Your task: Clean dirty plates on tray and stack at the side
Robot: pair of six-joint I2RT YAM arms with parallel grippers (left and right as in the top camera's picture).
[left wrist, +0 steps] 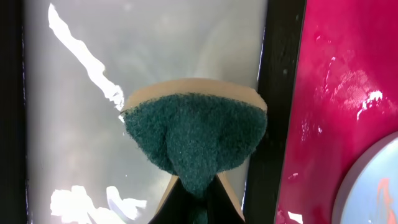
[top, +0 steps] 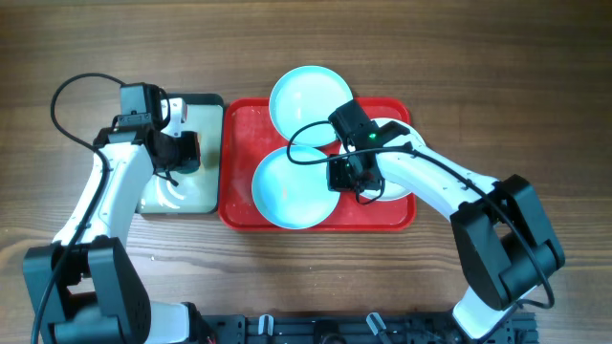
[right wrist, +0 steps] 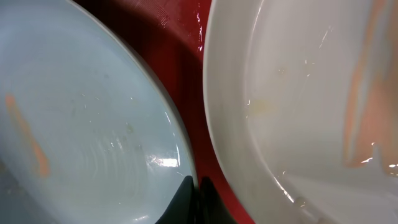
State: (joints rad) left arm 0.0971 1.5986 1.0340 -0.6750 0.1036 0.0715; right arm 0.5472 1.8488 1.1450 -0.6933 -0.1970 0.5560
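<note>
The red tray holds three plates. One turquoise plate overhangs its far rim. Another turquoise plate lies at the front left. The white plate lies at the right, mostly under my right arm. My right gripper is shut on the near turquoise plate's right rim, with the white plate just beside it; both show orange streaks. My left gripper is shut on a green sponge with a tan back, over the black-rimmed tray.
The black-rimmed tray with a pale wet inside stands against the red tray's left side; its rim and the red tray show in the left wrist view. Bare wooden table lies all around.
</note>
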